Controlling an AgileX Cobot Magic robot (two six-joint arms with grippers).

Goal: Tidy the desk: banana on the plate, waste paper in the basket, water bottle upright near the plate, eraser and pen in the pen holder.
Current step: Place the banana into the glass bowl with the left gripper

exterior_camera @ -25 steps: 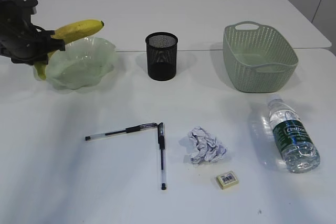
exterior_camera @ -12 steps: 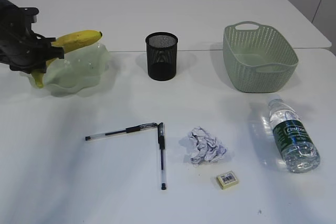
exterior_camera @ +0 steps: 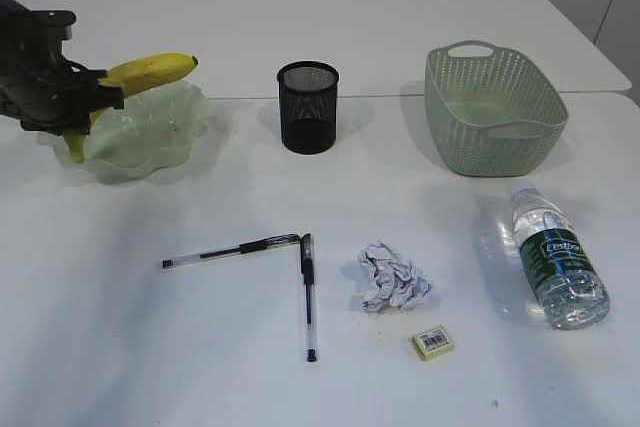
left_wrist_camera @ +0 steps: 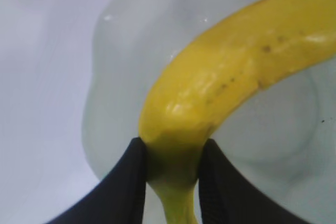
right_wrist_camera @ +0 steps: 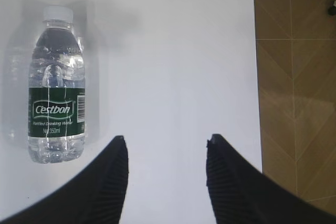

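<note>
Yellow and curved, the banana (left_wrist_camera: 231,72) is sitting pinched in my left gripper (left_wrist_camera: 170,182), whose black jaws are closed narrowly on its stem end while the dark-tipped far end is sticking out over the pale green ruffled glass plate (exterior_camera: 150,142) at the back left of the white desk (exterior_camera: 330,27). I am judging it light and fairly firm but soft enough to bruise, its skin smooth, so the stiffer neck is the safest hold. My right gripper (right_wrist_camera: 165,166) is hanging half open and empty beside the water bottle (right_wrist_camera: 56,82) lying on its side.
</note>
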